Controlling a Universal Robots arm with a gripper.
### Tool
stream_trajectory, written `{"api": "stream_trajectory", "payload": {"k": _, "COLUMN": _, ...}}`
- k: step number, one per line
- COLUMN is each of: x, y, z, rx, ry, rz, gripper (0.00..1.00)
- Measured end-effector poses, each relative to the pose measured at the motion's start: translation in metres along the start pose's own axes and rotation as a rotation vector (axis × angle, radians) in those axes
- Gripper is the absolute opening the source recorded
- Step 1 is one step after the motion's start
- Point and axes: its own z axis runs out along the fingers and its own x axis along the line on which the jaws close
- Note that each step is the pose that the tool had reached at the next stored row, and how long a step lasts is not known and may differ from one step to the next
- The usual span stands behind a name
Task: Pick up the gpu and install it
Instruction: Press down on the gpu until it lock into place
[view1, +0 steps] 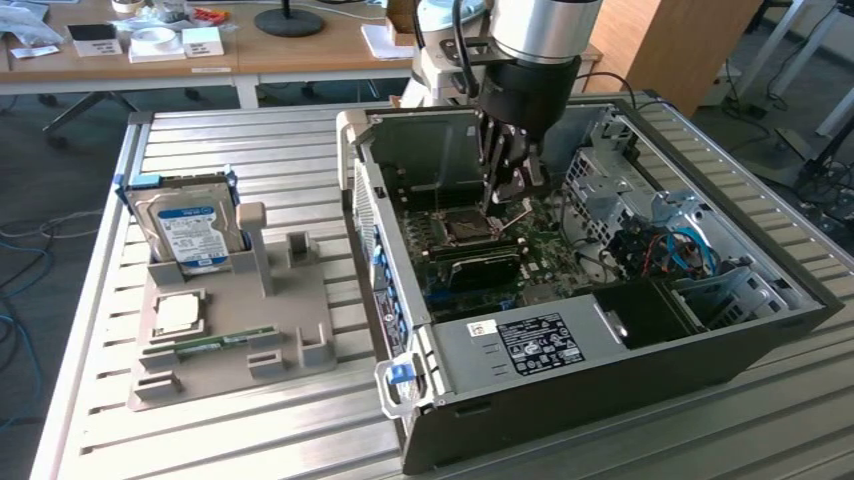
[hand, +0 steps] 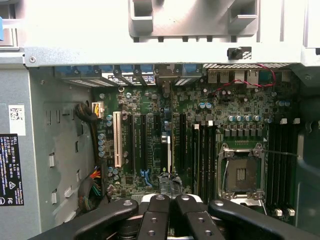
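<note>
My gripper (view1: 515, 203) reaches down into the open computer case (view1: 601, 360), high over the green motherboard (view1: 534, 245). In the wrist view its black fingers (hand: 155, 212) are pressed together, so the gripper (hand: 170, 198) is shut. Right in front of the fingertips a thin card, the gpu (hand: 170, 150), stands edge-on among the expansion slots of the motherboard (hand: 145, 100), beside a white slot (hand: 117, 139). The fingertips do not clamp its edge. The bare processor socket (hand: 242, 172) lies to one side of it.
On the exterior view's left, a grey parts holder (view1: 287, 330) carries a hard drive with a blue label (view1: 187, 225), a processor chip (view1: 178, 312) and a memory stick (view1: 214, 345). Drive cages and cables (view1: 667, 245) crowd the case's right side. Desks stand behind the slatted table (view1: 240, 140).
</note>
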Motion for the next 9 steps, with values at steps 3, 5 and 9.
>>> {"api": "stream_trajectory", "payload": {"k": 3, "x": 0.0, "y": 0.0001, "z": 0.0036, "rx": 0.0, "ry": 0.0, "rz": 0.0, "gripper": 0.11}}
{"api": "stream_trajectory", "payload": {"k": 5, "x": 0.0, "y": 0.0002, "z": 0.0115, "rx": -0.0003, "ry": 0.0001, "rz": 0.0, "gripper": 0.11}}
{"api": "stream_trajectory", "payload": {"k": 9, "x": 0.0, "y": 0.0004, "z": 0.0185, "rx": -0.0014, "ry": 0.0, "rz": 0.0, "gripper": 0.11}}
